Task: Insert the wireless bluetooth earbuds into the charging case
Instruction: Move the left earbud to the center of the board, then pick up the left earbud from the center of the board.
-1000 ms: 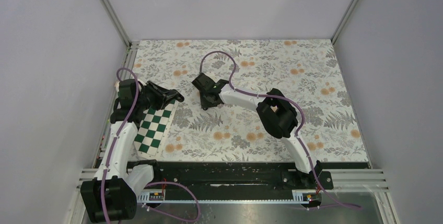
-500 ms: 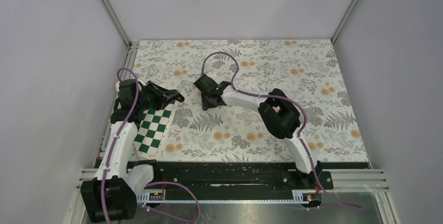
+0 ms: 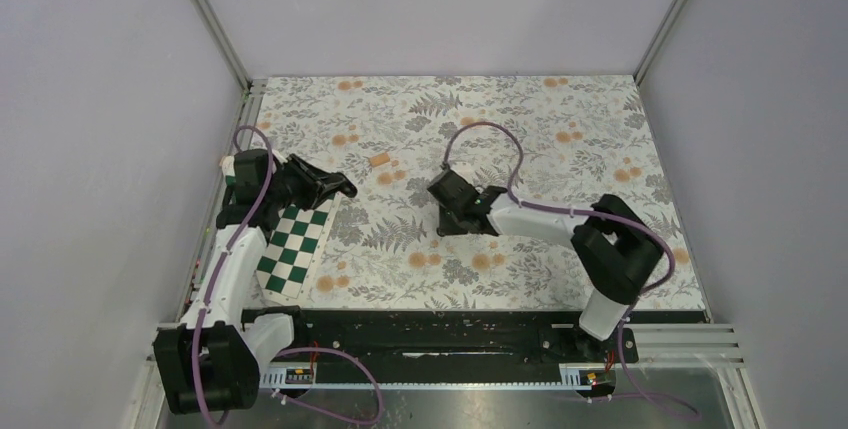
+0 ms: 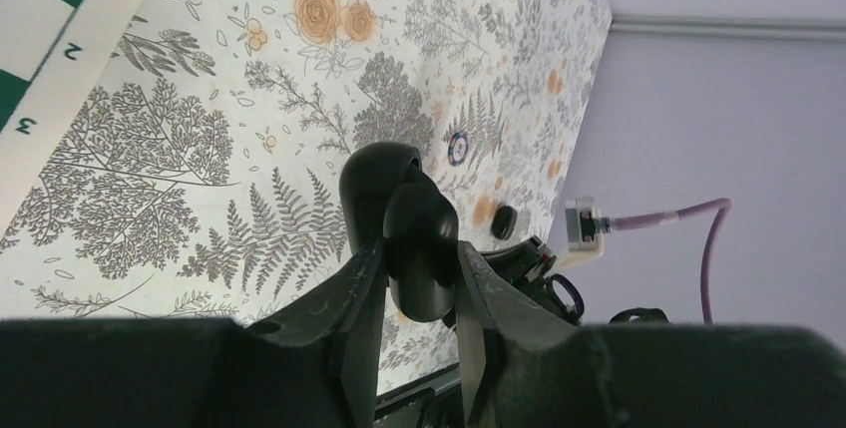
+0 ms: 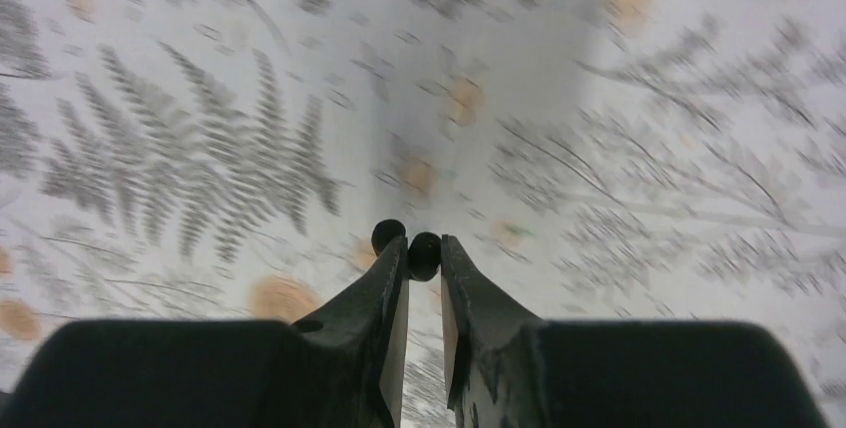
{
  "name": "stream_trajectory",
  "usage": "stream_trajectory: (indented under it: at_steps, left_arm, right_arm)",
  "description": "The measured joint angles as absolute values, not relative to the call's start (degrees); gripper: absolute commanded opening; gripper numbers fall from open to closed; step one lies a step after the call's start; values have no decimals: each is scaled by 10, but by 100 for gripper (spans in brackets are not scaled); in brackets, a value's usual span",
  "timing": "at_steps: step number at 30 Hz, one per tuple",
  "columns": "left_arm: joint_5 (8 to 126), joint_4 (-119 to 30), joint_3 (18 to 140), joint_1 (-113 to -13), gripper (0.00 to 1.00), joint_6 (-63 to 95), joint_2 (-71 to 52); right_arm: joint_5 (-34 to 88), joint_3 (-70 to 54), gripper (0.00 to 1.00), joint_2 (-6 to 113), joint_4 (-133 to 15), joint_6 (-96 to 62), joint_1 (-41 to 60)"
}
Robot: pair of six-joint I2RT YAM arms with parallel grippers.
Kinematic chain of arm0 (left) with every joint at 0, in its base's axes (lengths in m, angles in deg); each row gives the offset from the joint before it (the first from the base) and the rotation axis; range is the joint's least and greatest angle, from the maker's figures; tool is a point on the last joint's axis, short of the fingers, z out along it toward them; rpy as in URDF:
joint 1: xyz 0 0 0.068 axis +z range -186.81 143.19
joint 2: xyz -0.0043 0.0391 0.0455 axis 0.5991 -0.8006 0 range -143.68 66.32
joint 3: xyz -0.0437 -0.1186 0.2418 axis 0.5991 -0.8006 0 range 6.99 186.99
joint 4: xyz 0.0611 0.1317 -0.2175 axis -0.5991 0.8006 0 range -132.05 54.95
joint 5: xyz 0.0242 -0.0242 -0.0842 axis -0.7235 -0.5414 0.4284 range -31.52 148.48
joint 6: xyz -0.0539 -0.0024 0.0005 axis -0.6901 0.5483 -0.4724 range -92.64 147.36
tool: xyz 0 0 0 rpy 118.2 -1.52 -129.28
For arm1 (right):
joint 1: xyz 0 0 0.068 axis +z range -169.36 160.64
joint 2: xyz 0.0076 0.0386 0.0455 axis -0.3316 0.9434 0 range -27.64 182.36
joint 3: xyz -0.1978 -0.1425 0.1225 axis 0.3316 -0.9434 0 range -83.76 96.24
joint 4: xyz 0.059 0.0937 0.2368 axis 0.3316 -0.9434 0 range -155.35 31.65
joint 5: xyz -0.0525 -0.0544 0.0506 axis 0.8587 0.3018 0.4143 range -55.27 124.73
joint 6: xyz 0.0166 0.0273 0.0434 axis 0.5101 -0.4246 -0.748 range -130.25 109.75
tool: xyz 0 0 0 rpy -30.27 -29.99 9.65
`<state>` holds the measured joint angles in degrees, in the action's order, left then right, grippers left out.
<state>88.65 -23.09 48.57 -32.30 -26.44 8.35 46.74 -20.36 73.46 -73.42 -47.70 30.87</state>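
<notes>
Black earbud (image 5: pixel 424 256), pinched at tip of right claw (image 5: pixel 423 246): we judge it may slip free in transit; left claw (image 4: pixel 419 253) clamps charging case (image 4: pixel 384 174), which may twist.

The left arm (image 3: pixel 228 271) and right arm (image 3: pixel 530 218) share white tubular links, bulky black joints and looping purple cables (image 3: pixel 483 127); their tapered fingers (image 4: pixel 349 313) are matte black.
</notes>
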Motion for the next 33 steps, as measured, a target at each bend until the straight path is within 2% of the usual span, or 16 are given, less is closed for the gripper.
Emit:
stream_trajectory:
  at_steps: [6, 8, 10, 15, 20, 25, 27, 33]
  left_arm:
    - [918, -237, 498, -361, 0, -231, 22]
    - [921, -238, 501, -378, 0, -223, 8]
    - [922, -236, 501, -393, 0, -217, 5]
    - [926, -237, 504, -411, 0, -205, 6]
    - [926, -237, 504, -413, 0, -203, 6]
    - [926, -237, 504, -420, 0, -202, 6]
    - [926, -237, 504, -422, 0, -202, 6]
    - [925, -237, 504, -424, 0, -202, 6]
  right_arm:
    - [503, -378, 16, 624, -694, -531, 299]
    - [508, -408, 29, 595, -688, -547, 297]
    - [514, -438, 37, 567, -680, -565, 297]
    - [523, -481, 43, 510, -688, -588, 297]
    - [536, -485, 43, 455, -721, -587, 298]
    - [561, -475, 39, 422, -759, -573, 318]
    - [571, -458, 36, 438, -777, -564, 340]
    - [598, -364, 36, 552, -810, -529, 408]
